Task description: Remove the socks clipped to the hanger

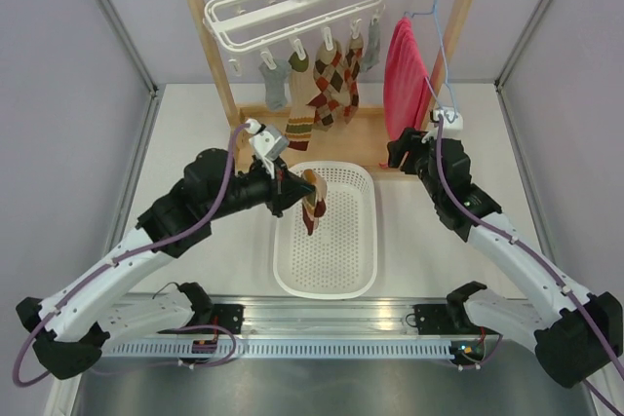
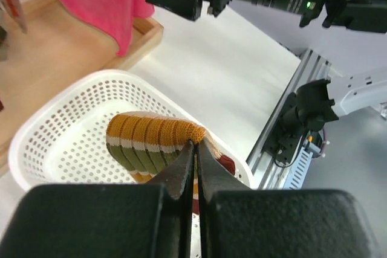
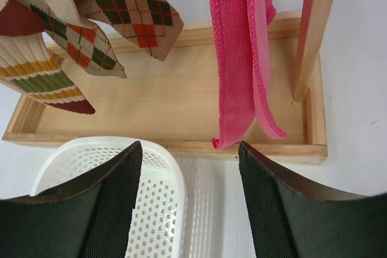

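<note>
Premises: a robotics laboratory test cell. A white table [image 1: 419, 231] is boxed in by plain panels [image 1: 49, 94] on metal posts [image 1: 114, 18], with a left arm [image 1: 146, 241] and right arm [image 1: 507, 241] bolted to an aluminium rail [image 1: 322, 326], cables [image 1: 439, 158] exposed. Domestic items: a wooden rack [image 1: 219, 56] carrying hanger [image 1: 292, 9] and socks [image 1: 331, 85].

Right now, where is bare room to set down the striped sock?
The white perforated plastic basket has bare floor below the brown-olive striped sock in the left end effector. White tabletop lies bare left of it. Crowded: the wooden tray beneath the clipped socks and pinkish-red towel.
</note>
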